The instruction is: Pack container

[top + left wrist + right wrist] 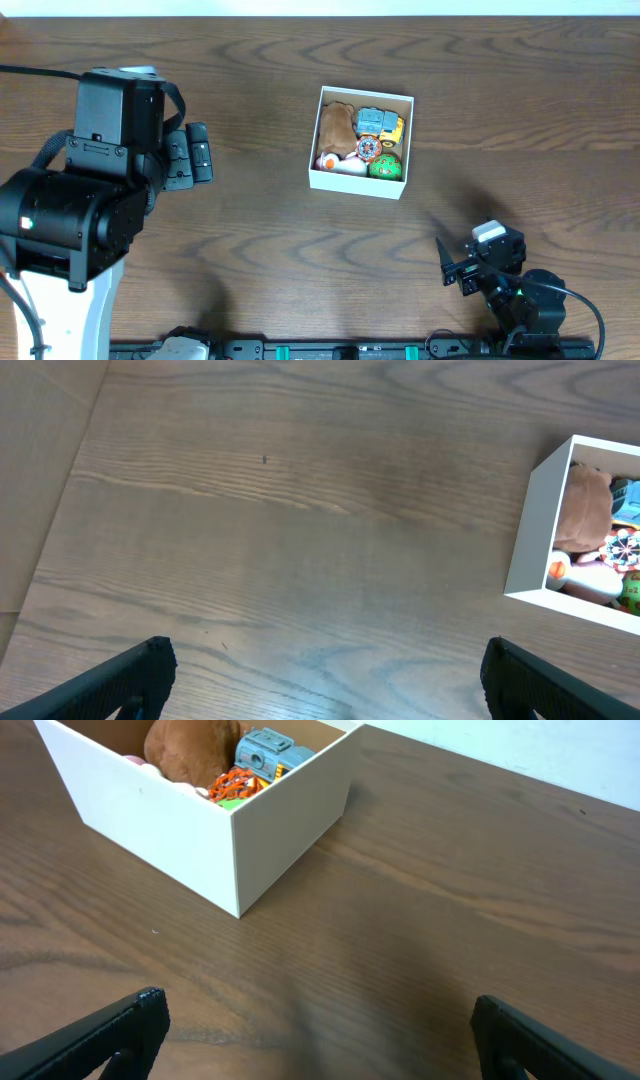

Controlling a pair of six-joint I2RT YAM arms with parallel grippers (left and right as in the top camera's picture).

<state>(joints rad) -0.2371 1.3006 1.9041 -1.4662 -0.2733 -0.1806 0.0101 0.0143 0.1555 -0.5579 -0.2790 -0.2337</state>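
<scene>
The left fingers (pixel 130 675) and right fingers (pixel 120 1030) gape wide, empty; the filled container (pixel 356 184) lies ahead-right of the left pair, ahead-left of the right.

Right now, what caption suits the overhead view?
White container packed with small toys on a wooden table, left arm and right arm standing clear.
</scene>
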